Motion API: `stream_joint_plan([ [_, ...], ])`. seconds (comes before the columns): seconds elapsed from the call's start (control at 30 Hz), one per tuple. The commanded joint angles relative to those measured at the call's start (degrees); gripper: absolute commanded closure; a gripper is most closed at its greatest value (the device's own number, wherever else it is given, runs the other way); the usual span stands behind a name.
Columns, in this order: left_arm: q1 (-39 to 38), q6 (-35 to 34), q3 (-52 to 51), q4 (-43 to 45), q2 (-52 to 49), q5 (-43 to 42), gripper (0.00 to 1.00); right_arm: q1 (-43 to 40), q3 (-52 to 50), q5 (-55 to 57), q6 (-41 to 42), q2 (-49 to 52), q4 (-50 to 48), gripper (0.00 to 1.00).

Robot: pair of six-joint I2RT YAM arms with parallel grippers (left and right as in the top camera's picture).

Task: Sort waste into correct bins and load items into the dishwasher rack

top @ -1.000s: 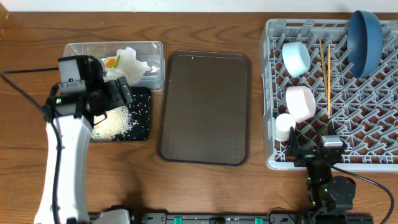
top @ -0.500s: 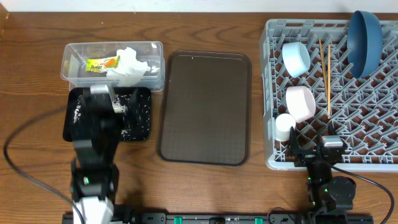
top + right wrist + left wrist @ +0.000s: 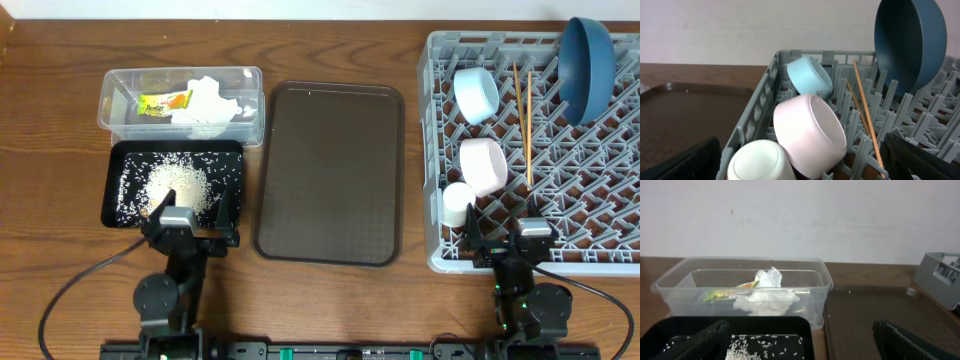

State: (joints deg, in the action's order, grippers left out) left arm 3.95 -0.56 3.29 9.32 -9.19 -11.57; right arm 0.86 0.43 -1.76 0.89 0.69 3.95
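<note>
The clear tub (image 3: 253,105) holds crumpled tissue (image 3: 207,102) and a snack wrapper (image 3: 163,101). In front of it, rice grains (image 3: 176,186) lie in the black tray (image 3: 109,190). In the grey rack (image 3: 436,238) are a dark blue bowl (image 3: 586,62) on edge, a light blue bowl (image 3: 476,93), a white bowl (image 3: 482,165), a white cup (image 3: 458,202) and chopsticks (image 3: 522,110). My left gripper (image 3: 190,229) is open above the front of the black tray (image 3: 760,324). Above the front of the rack, my right gripper (image 3: 512,245) is open, facing the cup (image 3: 762,160) and white bowl (image 3: 812,132).
A dark brown serving tray (image 3: 330,170) lies between the bins and the rack. Both arms reach in from the table's front edge. In the left wrist view the rack's corner (image 3: 942,277) shows at far right.
My left arm has drawn back over the black tray toward the table's front edge, uncovering the rice. The right arm has not moved.
</note>
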Motion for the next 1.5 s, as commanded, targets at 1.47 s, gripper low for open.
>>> stream_joint_plan([
  [1.47,-0.17,3.34,-3.06,-12.35,8.85,0.50,0.07,-0.04,-0.11,0.04,0.79,-0.42,0.15,0.01],
])
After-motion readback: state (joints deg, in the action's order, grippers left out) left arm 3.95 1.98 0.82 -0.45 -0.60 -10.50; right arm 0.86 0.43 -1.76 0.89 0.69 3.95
